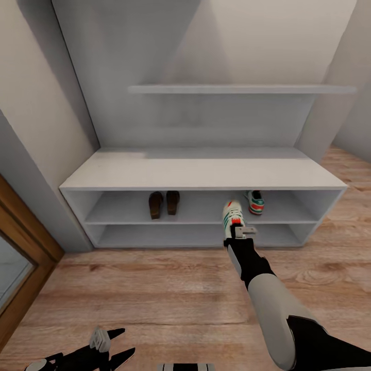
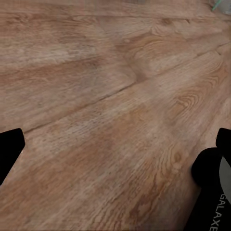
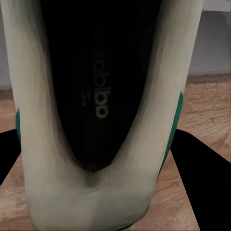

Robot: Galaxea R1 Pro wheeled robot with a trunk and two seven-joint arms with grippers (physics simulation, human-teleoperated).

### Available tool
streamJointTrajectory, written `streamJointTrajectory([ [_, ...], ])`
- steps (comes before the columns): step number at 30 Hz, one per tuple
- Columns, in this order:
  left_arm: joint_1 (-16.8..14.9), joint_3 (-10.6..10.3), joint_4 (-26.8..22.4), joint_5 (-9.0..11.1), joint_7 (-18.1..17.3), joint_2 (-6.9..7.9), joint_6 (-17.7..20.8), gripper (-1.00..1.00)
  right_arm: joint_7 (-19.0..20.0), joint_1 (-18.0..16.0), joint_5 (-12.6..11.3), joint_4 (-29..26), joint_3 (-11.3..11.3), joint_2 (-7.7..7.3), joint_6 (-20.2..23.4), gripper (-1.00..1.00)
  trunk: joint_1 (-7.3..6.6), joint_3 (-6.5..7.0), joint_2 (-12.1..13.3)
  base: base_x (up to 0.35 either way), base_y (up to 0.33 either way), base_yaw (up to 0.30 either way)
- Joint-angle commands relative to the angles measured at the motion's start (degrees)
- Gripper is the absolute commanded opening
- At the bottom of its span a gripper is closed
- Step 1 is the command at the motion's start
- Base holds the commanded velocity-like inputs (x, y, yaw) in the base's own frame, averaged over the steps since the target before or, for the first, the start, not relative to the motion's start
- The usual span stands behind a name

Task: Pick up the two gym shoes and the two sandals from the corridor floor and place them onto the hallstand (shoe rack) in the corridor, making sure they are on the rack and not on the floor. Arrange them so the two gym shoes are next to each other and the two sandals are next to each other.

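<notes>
The light grey hallstand [image 1: 206, 172] stands ahead against the wall. Both brown sandals [image 1: 155, 204] [image 1: 173, 202] lie side by side in its upper slot, left of centre. One gym shoe [image 1: 255, 202] rests in the same slot to the right. My right gripper [image 1: 239, 229] is shut on the heel of the other gym shoe [image 1: 232, 212], holding it just in front of that slot, toe toward the rack. In the right wrist view this shoe's dark opening [image 3: 106, 96] sits between the fingers [image 3: 202, 163]. My left gripper [image 1: 128, 341] hangs open and empty low over the corridor floor [image 2: 115, 96].
A flat shelf [image 1: 242, 89] juts from the rack's back panel. A wooden door frame [image 1: 26, 232] stands at the left, beside a wall corner. Wood plank floor [image 1: 154, 288] stretches between me and the rack.
</notes>
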Motion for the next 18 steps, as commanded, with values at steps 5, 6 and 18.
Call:
streamJointTrajectory([
  [5,-0.05,0.13,0.01,-0.13,-0.21,-0.01,-0.41,1.00,0.10,-0.03,0.60,-0.09,-0.30,0.08,0.33,-1.00,0.02,-0.05,-0.02,0.329,0.002,0.000],
  [6,-0.04,0.13,0.01,-0.13,-0.21,-0.01,-0.41,1.00,0.10,-0.03,0.60,-0.09,-0.30,0.08,0.33,-1.00,0.02,-0.05,-0.02,0.334,0.001,0.000],
  [18,-0.11,0.13,0.03,-0.13,-0.30,-0.01,-0.42,1.00,0.10,-0.03,0.60,-0.01,-0.30,0.08,0.33,-1.00,0.02,-0.05,-0.02,0.336,0.000,0.000],
])
